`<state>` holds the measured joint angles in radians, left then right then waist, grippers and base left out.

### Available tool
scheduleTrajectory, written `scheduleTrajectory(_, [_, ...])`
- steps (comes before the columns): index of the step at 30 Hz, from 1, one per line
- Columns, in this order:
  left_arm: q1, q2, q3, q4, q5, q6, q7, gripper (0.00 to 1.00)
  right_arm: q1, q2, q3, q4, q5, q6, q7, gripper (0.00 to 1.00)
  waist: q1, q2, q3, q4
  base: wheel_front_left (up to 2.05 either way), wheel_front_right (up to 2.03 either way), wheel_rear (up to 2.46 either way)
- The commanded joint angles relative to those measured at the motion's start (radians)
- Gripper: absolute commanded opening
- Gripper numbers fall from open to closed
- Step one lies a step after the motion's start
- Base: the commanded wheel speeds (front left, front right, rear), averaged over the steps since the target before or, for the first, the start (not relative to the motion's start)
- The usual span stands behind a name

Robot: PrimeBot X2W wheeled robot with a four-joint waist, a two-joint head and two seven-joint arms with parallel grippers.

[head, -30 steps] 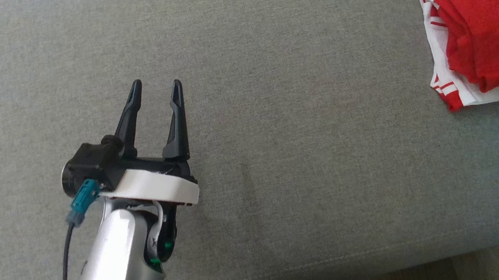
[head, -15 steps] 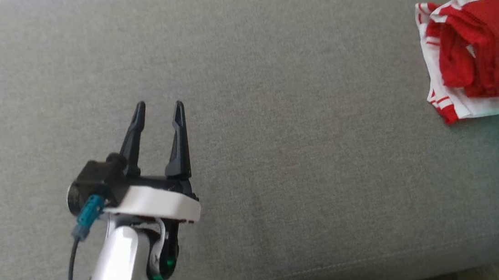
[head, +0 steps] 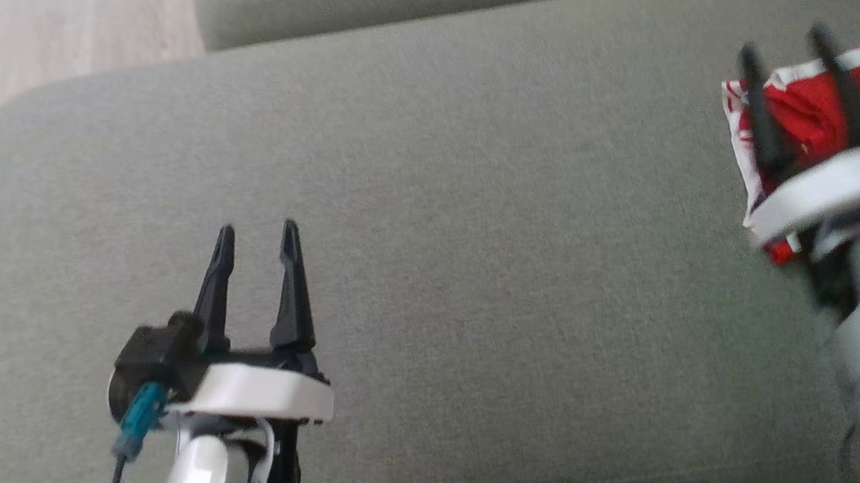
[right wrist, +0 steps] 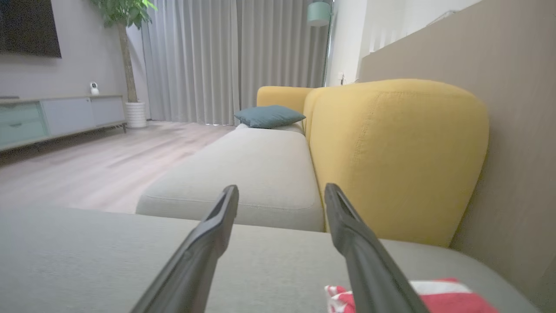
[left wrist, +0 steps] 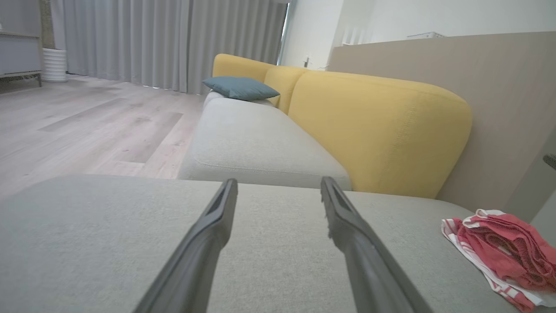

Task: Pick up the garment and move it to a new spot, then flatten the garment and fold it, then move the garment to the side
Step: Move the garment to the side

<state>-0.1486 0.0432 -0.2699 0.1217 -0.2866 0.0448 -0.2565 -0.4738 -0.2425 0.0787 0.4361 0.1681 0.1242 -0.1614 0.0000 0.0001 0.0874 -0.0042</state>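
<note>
The garment (head: 804,115), red with white stripes and folded into a small bundle, lies at the right end of the grey seat cushion (head: 472,190). It also appears low at the right of the left wrist view (left wrist: 499,252) and at the bottom edge of the right wrist view (right wrist: 434,298). My right gripper (head: 784,48) hovers open just above the garment, holding nothing, its image blurred. My left gripper (head: 256,232) stands open over bare cushion, far to the left of the garment. Both pairs of fingers spread wide in the wrist views (left wrist: 278,184) (right wrist: 281,189).
A yellow backrest (left wrist: 382,130) rises behind the cushion. A second grey seat (left wrist: 252,143) with a teal pillow (left wrist: 239,87) stretches beyond. Wooden floor (head: 24,44) lies past the cushion's left end. A low cabinet (right wrist: 56,117) and a potted plant (right wrist: 126,56) stand by the curtains.
The camera has tilted up, showing the cushion's far edge and floor. My right gripper has opened, released the garment and come into view above it. The left gripper stays open.
</note>
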Motion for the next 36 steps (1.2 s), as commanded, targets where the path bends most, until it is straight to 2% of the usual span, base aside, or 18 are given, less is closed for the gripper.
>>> scheduleTrajectory(1, [-0.016, 0.007, 0.043, -0.039, 0.000, 0.006, -0.005, 1.00, 0.001, 0.013, 0.009, -0.041, 0.009, 0.007, -0.013, 1.00, 0.0000, -0.0001, -0.026, 0.018, 0.00, 0.00, 0.00])
scheduleTrajectory(5, [0.020, 0.007, 0.066, -0.050, 0.005, 0.007, -0.005, 1.00, 0.115, 0.131, -0.023, -0.104, -0.019, 0.007, -0.047, 1.00, 0.0000, -0.0001, -0.057, 0.027, 0.00, 0.00, 0.00])
scheduleTrajectory(9, [0.058, 0.007, 0.078, -0.055, 0.006, 0.002, -0.005, 1.00, 0.219, 0.181, -0.019, -0.160, -0.051, 0.007, -0.071, 1.00, 0.0000, -0.0001, -0.082, 0.032, 0.00, 0.00, 0.00])
scheduleTrajectory(11, [0.077, 0.007, 0.079, -0.046, 0.012, -0.003, -0.005, 1.00, 0.268, 0.188, -0.020, -0.191, -0.071, 0.007, -0.082, 1.00, 0.0000, -0.0001, -0.091, 0.035, 0.00, 0.00, 0.00])
scheduleTrajectory(16, [0.112, 0.007, 0.071, -0.043, 0.033, -0.021, -0.005, 1.00, 0.368, 0.192, -0.018, -0.244, -0.026, 0.007, -0.096, 1.00, 0.0000, -0.0001, -0.099, 0.035, 0.00, 0.00, 0.00])
scheduleTrajectory(22, [0.133, 0.007, 0.059, -0.040, 0.041, -0.026, -0.005, 1.00, 0.422, 0.192, -0.016, -0.269, -0.017, 0.007, -0.100, 1.00, 0.0000, -0.0001, -0.104, 0.036, 0.00, 0.00, 0.00])
scheduleTrajectory(36, [0.132, 0.007, 0.054, -0.063, 0.071, 0.013, -0.005, 1.00, 0.436, 0.192, -0.006, -0.307, -0.003, 0.007, -0.100, 1.00, 0.0000, -0.0001, -0.098, 0.021, 0.00, 0.00, 0.00])
